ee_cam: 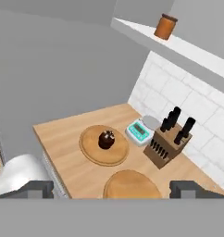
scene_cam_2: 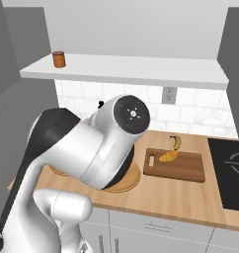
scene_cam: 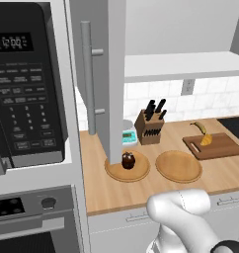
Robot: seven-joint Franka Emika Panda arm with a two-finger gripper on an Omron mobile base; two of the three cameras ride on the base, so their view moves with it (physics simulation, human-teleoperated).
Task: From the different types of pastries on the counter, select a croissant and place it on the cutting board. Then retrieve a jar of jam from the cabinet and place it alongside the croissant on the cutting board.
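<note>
Hiding part of round plate (scene_cam_2: pixel 129 184): white arm (scene_cam_2: pixel 99 148).

kitchen: microwave (scene_cam: pixel 27 89), counter (scene_cam: pixel 141 190)

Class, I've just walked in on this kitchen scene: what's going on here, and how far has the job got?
The croissant already lies on the cutting board, with a banana at the board's back edge. The cabinet door stands open and the jam jar sits on the wall shelf, untouched. The gripper is open and empty, above the counter, looking over the cupcake on its plate. Fetching the jar is what remains.
</note>
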